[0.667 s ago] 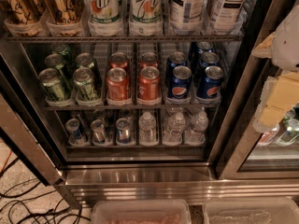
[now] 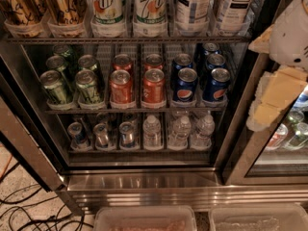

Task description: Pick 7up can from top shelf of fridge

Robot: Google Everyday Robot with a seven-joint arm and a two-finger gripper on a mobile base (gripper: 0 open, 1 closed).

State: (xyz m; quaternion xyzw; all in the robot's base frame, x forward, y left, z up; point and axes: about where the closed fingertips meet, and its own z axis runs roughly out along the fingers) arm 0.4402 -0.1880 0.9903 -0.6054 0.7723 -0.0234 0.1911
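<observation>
Two tall white 7up cans point(image 2: 108, 6) point(image 2: 150, 6) stand side by side in clear plastic cups on the top shelf point(image 2: 130, 40), a wire rack with a steel front rail, at the upper edge of the camera view. Their tops are cut off by the frame. My gripper point(image 2: 274, 97), cream-coloured below a white wrist housing point(image 2: 291, 30), hangs at the right edge in front of the fridge's door frame point(image 2: 236, 143). It is well to the right of the 7up cans and a little lower, touching nothing.
Gold cans point(image 2: 62, 6) stand left of the 7up cans and tall tea cans point(image 2: 233, 6) right of them. The middle shelf holds green point(image 2: 89, 85), red point(image 2: 154, 85) and blue Pepsi cans point(image 2: 185, 83). Bottles point(image 2: 180, 129) are below. Cables point(image 2: 29, 211) lie on the floor and plastic bins point(image 2: 144, 219) stand in front.
The gripper has shifted very slightly left and up at the right edge. The cans and shelves have not moved.
</observation>
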